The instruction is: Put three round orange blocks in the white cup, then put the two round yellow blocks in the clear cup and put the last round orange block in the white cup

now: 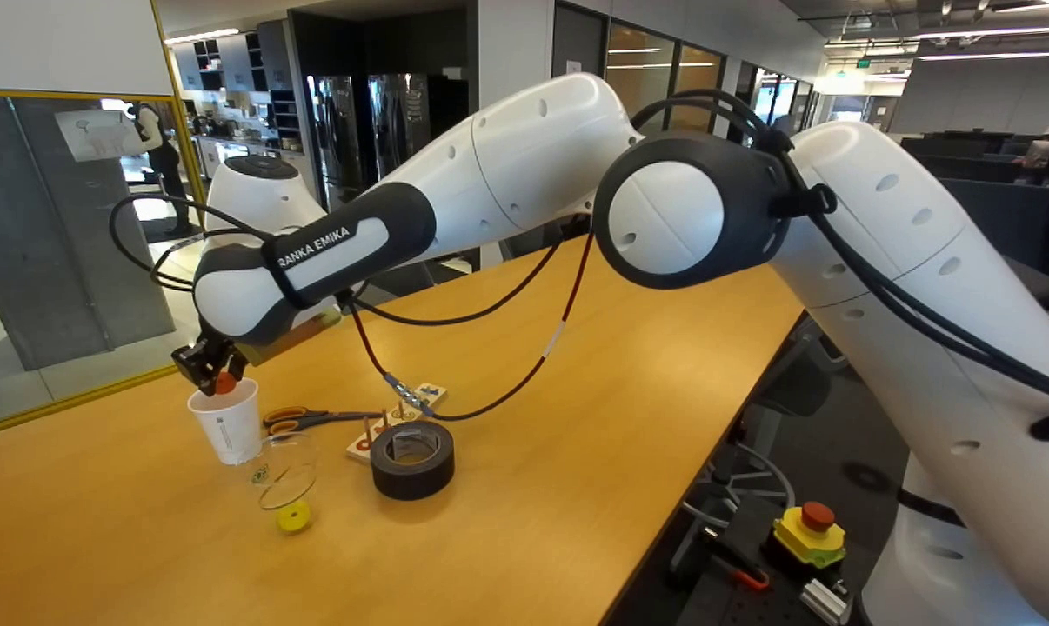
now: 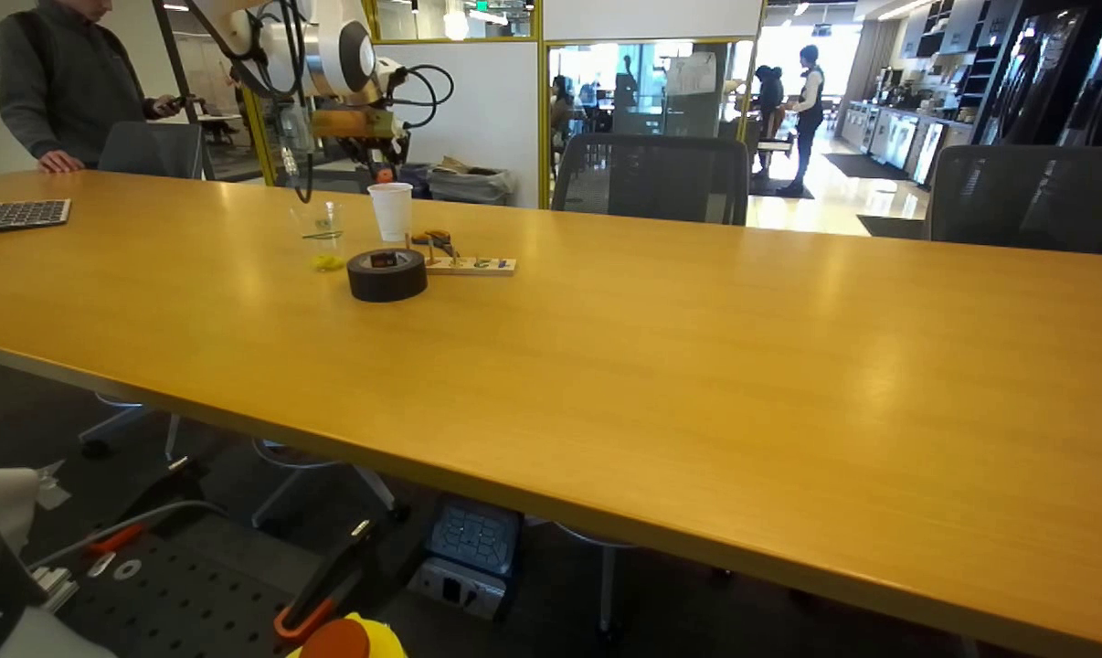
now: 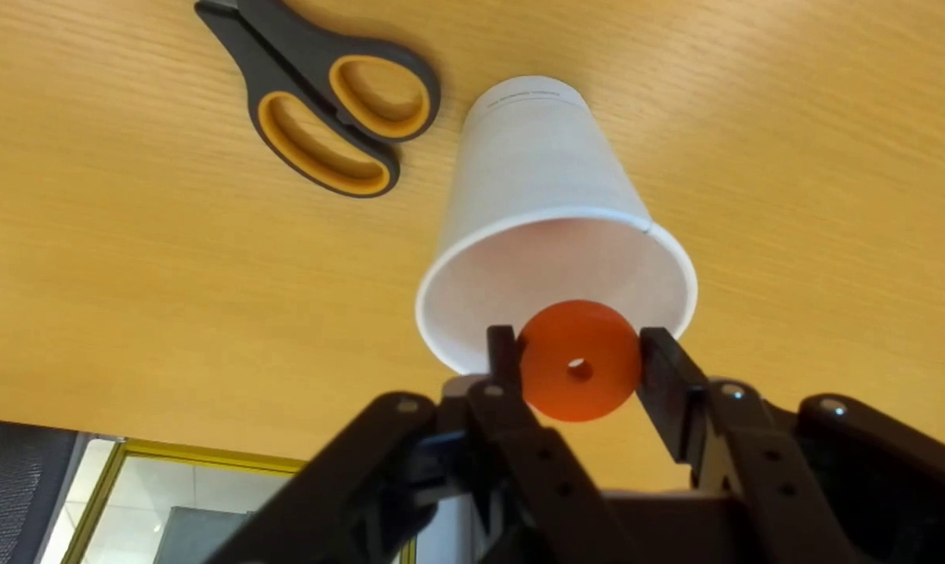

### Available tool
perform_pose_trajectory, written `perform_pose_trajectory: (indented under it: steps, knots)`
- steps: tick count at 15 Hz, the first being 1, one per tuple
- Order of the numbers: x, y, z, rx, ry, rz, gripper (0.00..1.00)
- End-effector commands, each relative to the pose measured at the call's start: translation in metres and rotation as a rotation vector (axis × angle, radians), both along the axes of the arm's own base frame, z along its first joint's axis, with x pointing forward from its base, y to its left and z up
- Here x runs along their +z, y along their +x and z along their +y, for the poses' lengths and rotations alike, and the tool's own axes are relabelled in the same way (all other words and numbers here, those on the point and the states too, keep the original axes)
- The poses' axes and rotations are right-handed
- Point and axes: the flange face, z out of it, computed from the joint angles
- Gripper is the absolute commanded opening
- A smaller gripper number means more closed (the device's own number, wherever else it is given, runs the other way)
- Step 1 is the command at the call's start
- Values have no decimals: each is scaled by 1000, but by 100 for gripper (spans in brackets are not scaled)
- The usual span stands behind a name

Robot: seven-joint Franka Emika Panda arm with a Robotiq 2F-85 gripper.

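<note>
My gripper (image 3: 573, 351) is opening around a round orange block (image 3: 579, 384) with a small centre hole. The block is just above the mouth of the white cup (image 3: 531, 157). The orange block shows at the fingertips in both exterior views (image 1: 225, 382) (image 2: 384, 175). The white cup stands upright (image 1: 230, 426) (image 2: 392, 215); its bottom inside is hidden, so other orange blocks cannot be seen. The clear cup (image 1: 286, 465) stands beside it. Yellow round pieces (image 1: 294, 516) (image 2: 328, 262) show at the clear cup's lower end; I cannot tell whether they are inside it or how many.
Scissors with orange-lined handles (image 3: 331, 110) lie beside the white cup. A large black tape roll (image 1: 412, 461) and a wooden peg board (image 1: 396, 422) lie nearby. The table's far edge runs behind the white cup. A keyboard (image 2: 16, 214) lies at the table's side.
</note>
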Motion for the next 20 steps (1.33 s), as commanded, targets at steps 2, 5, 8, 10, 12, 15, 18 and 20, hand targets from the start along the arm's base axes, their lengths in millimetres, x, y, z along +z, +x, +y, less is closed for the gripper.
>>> perform_pose_trajectory:
  steps: [2,5,8,10,12,15,18,20]
  knots:
    - [11,10,1,-5,-13,26,81]
    - [23,4,-10,-6,-45,72,100]
    - [46,-10,-31,-2,-95,141,100]
    - [68,-30,-55,-2,-143,214,100]
    - [87,-48,-79,-2,-172,265,100]
    - [111,-76,-119,6,-191,302,100]
    - [131,-107,-162,12,-184,321,100]
    - [144,-130,-190,21,-174,336,100]
